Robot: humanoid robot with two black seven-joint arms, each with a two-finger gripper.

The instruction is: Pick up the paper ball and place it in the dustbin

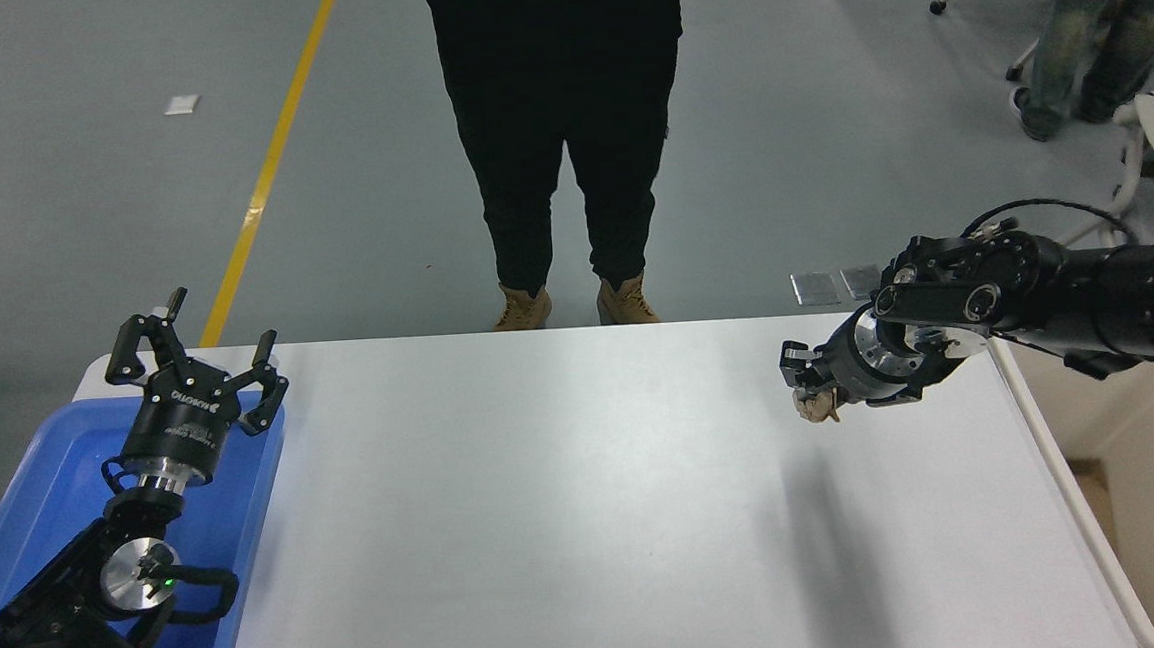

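My right gripper point(809, 382) hangs above the table's right part, shut on the tan-brown paper ball point(819, 405). Only the ball's lower edge peeks out below the black fingers, and its shadow falls on the white table point(548, 506) underneath. The beige dustbin point(1079, 504) stands off the table's right edge, seen by its long rim and inner wall; the right arm reaches across above it. Parked at the lower left, my left gripper point(193, 342) is open over the blue tray.
A shallow blue tray point(37, 497) lies at the table's left edge under the left arm. A person in black trousers and tan boots point(576, 299) stands at the far side. Another person's legs and white chair frames are at the top right.
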